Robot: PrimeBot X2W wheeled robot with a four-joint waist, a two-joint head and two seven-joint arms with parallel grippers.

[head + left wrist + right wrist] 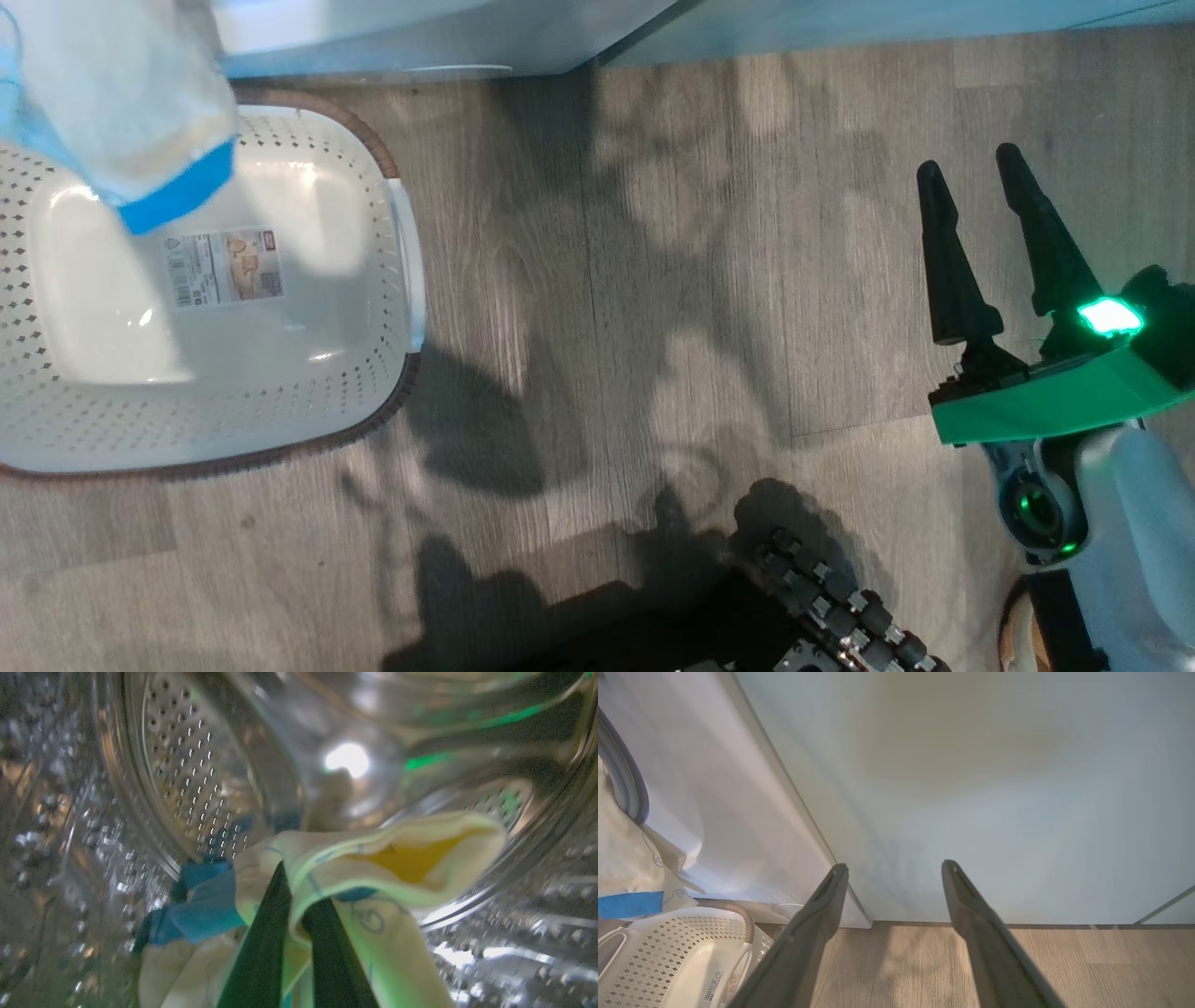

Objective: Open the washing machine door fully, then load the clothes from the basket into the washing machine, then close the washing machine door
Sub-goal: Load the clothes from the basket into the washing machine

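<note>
My left gripper (299, 891) reaches into the shiny steel drum (196, 774) of the washing machine (714, 788), shut on a pale yellow garment (402, 858) with blue trim. From the head view, part of the clothes (121, 103) hangs at the top left above the basket (392, 159). The cream basket's floor is bare apart from its label (224, 268). In the right wrist view the same cloth (621, 858) drapes out past the grey rubber ring (626, 784). Off to the right, my right gripper (969, 163) hovers open over the wooden floor, holding nothing. The washing machine door is out of view.
A pale green cabinet panel (971, 788) stands right of the machine, directly ahead of my right gripper's open fingers (831, 905). Wooden floor (653, 280) stretches between basket and right arm. My dark wheeled base (822, 607) shows at the bottom edge.
</note>
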